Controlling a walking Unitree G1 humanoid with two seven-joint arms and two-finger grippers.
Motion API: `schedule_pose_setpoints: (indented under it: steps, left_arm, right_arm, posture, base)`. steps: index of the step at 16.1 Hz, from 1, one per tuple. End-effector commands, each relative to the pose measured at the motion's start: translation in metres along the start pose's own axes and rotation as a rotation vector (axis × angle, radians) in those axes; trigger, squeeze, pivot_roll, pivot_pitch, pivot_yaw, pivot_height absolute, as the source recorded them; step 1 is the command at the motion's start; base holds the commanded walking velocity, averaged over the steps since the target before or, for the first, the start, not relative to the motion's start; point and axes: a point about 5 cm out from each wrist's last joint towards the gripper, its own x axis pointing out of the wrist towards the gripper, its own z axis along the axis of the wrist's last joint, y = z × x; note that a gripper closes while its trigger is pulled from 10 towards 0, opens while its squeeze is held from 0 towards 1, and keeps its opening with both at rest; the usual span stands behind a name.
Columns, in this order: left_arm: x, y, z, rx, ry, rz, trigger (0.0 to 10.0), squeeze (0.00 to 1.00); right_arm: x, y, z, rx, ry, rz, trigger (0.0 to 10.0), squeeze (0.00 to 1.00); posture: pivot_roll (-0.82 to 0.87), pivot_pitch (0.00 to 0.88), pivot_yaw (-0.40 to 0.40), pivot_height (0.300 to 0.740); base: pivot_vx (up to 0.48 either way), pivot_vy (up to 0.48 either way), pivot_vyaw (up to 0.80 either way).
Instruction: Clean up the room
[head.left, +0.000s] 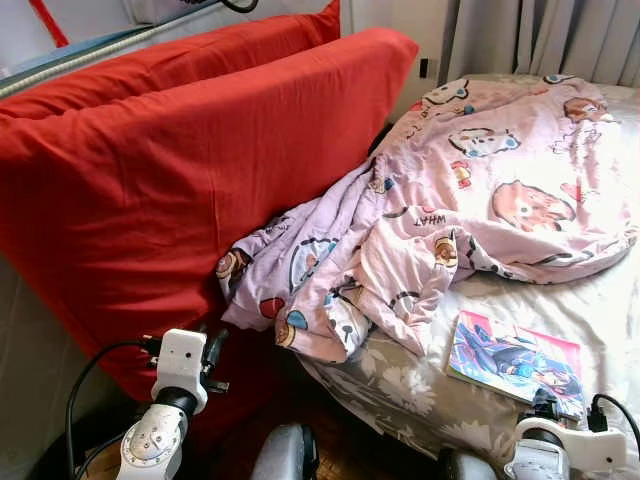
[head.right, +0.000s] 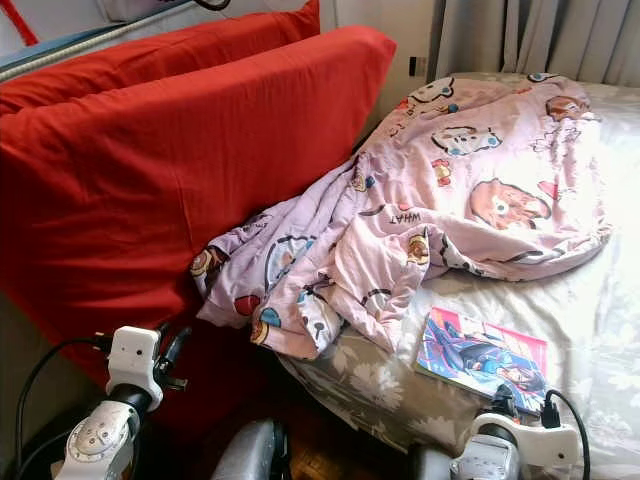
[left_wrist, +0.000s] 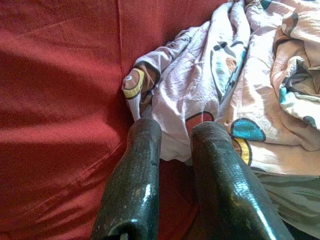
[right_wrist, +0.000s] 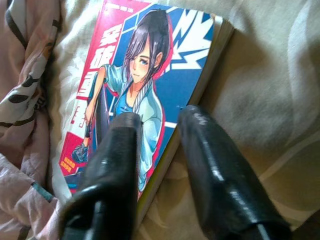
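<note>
One comic book (head.left: 515, 362) lies flat on my bed (head.left: 610, 310), just beside the crumpled blanket (head.left: 470, 190).
My right gripper (right_wrist: 160, 120) hovers over its edge, fingers parted, empty; my left gripper (left_wrist: 175, 132), also parted, points where blanket meets red cushions (head.left: 150, 180).

Two cushions (head.left: 190, 170) standing on the left against the bed (head.left: 610, 300), crumpled blanket (head.left: 470, 190) on the bed spilling over its left edge beside them, comic book (head.left: 515, 365) flat on the bed's near part, right of the blanket's hanging end
</note>
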Motion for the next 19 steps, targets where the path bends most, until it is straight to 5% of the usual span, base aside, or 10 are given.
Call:
schedule_pose_setpoints:
  steps: [1,8,13,14,19]
  left_arm:
    - [-0.003,0.005,-0.006,0.031,0.029,0.003,10.0,0.00]
    - [-0.002,0.008,-0.006,0.039,0.029,0.007,10.0,0.00]
    - [-0.005,0.010,-0.007,0.048,0.034,0.005,10.0,0.00]
    - [-0.006,0.011,-0.007,0.050,0.035,0.004,10.0,0.00]
    - [-0.012,0.013,-0.006,0.067,0.042,-0.015,10.0,0.00]
  right_arm:
    - [-0.001,0.003,-0.004,0.006,0.009,0.018,10.0,1.00]
    - [0.008,0.028,0.020,-0.021,-0.100,0.164,10.0,1.00]
    - [0.021,0.034,0.053,-0.055,-0.162,0.134,10.0,0.95]
    - [0.023,0.036,0.055,-0.063,-0.150,0.128,10.0,0.00]
    - [0.025,0.044,0.037,-0.057,-0.053,0.146,10.0,0.00]
  posture:
    - [0.15,0.000,0.114,0.601]
    - [0.15,0.005,0.123,0.601]
    - [0.16,0.017,0.134,0.601]
    - [0.16,0.019,0.138,0.601]
    - [0.19,0.045,0.163,0.601]
  base:
    - [0.000,0.000,0.00]
    - [0.000,0.000,0.00]
    - [0.000,0.000,0.00]
    - [0.000,0.000,0.00]
    - [0.000,0.000,0.00]
